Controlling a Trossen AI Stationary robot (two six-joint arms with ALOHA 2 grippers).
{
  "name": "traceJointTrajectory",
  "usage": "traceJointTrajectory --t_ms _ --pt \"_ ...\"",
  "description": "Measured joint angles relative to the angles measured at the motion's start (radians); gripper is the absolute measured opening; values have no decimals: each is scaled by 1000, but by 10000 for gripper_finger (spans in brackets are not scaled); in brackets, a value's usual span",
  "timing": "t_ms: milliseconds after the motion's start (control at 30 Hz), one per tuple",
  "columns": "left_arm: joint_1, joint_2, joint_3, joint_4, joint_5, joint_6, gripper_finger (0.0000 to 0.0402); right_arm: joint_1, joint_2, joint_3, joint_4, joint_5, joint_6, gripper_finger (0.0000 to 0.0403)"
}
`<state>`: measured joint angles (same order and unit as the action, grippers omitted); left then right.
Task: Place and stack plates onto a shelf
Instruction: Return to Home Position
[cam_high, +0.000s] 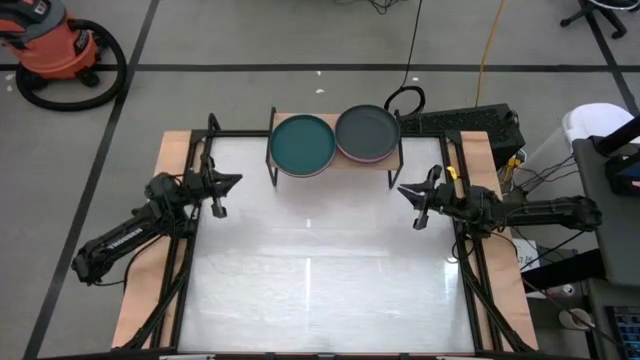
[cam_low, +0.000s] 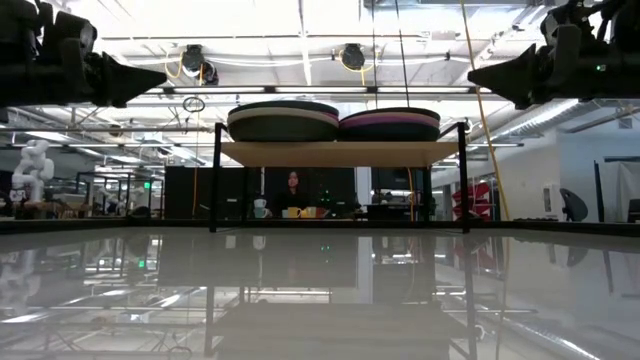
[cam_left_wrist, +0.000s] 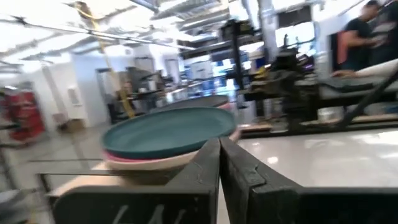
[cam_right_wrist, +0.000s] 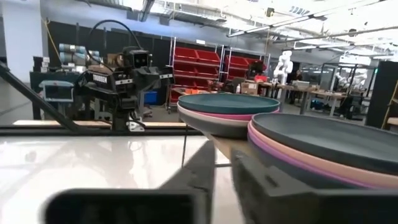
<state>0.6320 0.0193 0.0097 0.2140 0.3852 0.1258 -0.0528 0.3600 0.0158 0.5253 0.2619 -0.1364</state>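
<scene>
White tabletop (cam_high: 320, 290), teal plate (cam_high: 302, 144) and grey plate (cam_high: 367, 131) topping stacks on shelf (cam_low: 340, 153), left hand (cam_high: 232, 183), right hand (cam_high: 403, 189) flanking shelf, both closed.

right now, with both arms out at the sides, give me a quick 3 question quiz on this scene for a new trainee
1. True or false: the teal plate tops the stack nearer the left gripper.
2. How many stacks stand on the shelf? A one; B two; C three.
3. Short answer: what does the right gripper hold?

Key: 1 true. 2 B. 3 nothing; it is shut and empty, off to the side of the shelf.
</scene>
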Motion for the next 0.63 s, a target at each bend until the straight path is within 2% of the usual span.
traceJointTrajectory --t_ms 100,233,633 --pt "0 0 0 -3 -70 49 16 0 0 0 -1 0 -30 8" --pt "0 0 0 2 -123 48 16 0 0 0 0 30 -9 22" --pt "0 0 0 -1 -125 49 17 0 0 -1 0 23 -7 33"
